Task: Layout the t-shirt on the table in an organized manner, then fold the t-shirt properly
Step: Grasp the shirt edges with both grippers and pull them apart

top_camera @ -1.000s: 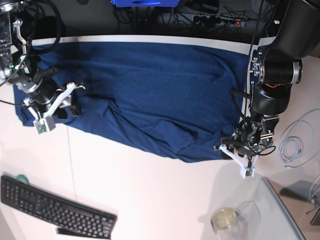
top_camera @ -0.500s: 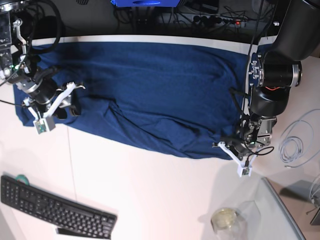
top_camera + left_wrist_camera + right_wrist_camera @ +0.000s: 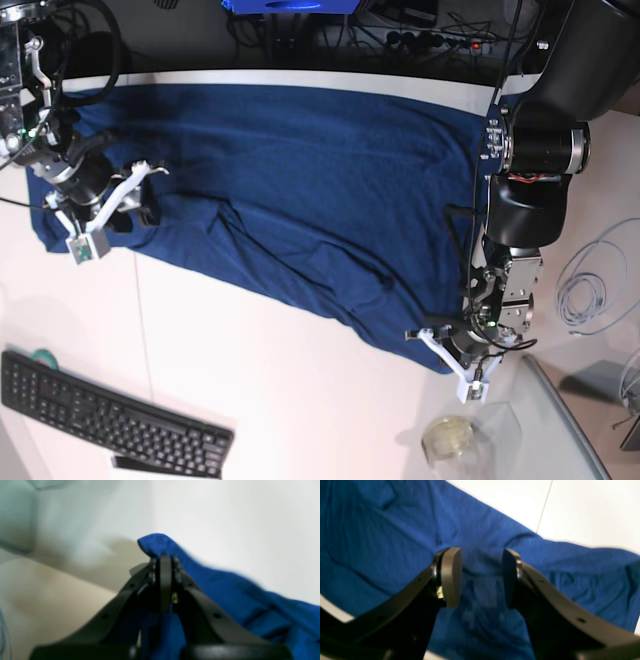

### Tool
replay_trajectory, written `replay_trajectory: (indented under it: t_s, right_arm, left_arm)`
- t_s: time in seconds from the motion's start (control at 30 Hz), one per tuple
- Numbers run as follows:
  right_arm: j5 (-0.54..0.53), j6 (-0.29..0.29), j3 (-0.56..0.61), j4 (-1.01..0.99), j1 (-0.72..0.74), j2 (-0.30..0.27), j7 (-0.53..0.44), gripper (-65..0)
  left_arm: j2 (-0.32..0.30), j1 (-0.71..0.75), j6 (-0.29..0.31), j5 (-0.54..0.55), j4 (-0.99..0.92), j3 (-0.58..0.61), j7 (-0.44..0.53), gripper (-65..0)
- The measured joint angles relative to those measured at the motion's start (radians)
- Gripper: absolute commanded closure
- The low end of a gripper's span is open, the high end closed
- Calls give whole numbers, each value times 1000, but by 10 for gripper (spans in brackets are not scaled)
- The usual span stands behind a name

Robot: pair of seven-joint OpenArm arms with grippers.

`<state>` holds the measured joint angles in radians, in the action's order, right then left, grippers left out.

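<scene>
The dark blue t-shirt (image 3: 300, 180) lies spread across the back half of the white table (image 3: 300, 400), with creases near its middle. At the right, my left gripper (image 3: 452, 347) is shut on the shirt's front right corner, drawn out toward the table's front. In the left wrist view the fingers (image 3: 163, 562) meet with a fold of the t-shirt (image 3: 155, 543) poking out past them. At the left, my right gripper (image 3: 140, 205) hovers over the shirt's left end. Its jaws (image 3: 481, 577) stand open over the t-shirt (image 3: 395, 530), holding nothing.
A black keyboard (image 3: 110, 420) lies at the front left. A grey translucent tray (image 3: 560, 430) and a small round dish (image 3: 450, 437) sit at the front right, close to my left gripper. A coiled cable (image 3: 595, 280) lies at the right edge.
My left gripper shut on the shirt's front right corner and pulled it toward the table's front, stretching that edge. The right arm shifted only slightly.
</scene>
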<state>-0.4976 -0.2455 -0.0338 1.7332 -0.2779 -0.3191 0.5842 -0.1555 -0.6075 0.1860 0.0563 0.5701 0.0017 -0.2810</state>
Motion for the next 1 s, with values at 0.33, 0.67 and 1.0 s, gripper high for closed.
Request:
replay_trajectory:
  t_s: [0.33,0.67,1.0]
  right_arm:
    - [5,-3,8,115,-4,-16,133,-251]
    - [10,-4,45,179,-5,-23,196,-251]
    - [454,171,430,174,14,-9,196,-354]
  left_arm:
    - [-2,227,8,-1,505,-4,-148,0]
    - [-75,426,8,6,795,-10,-173,0]
    - [-113,618,23,4,960,-59,-166,0]
